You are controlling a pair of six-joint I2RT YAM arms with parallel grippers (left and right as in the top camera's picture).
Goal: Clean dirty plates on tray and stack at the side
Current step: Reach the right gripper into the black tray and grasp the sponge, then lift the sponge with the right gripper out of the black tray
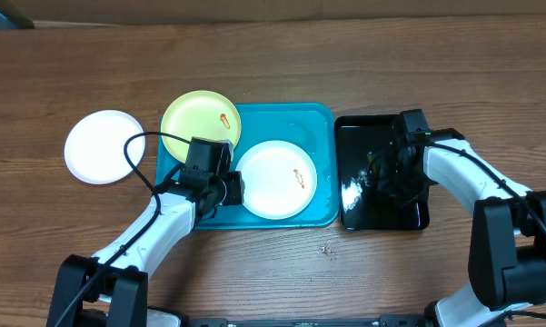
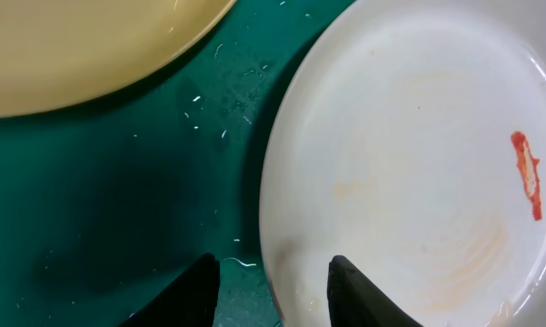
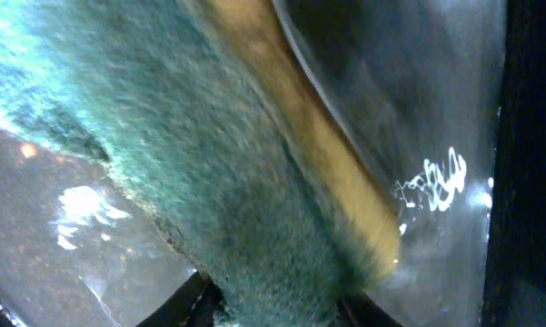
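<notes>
A white plate with an orange-red smear lies on the turquoise tray. A pale yellow-green plate with a smear rests over the tray's far left corner. Another white plate, with no visible smear, lies on the table to the left of the tray. My left gripper is open at the white plate's left edge. In the left wrist view its fingers straddle that plate's rim. My right gripper is shut on a green and yellow sponge over the black tray.
The smaller black tray stands right beside the turquoise tray and looks wet and glossy. A small speck lies on the wooden table in front of the trays.
</notes>
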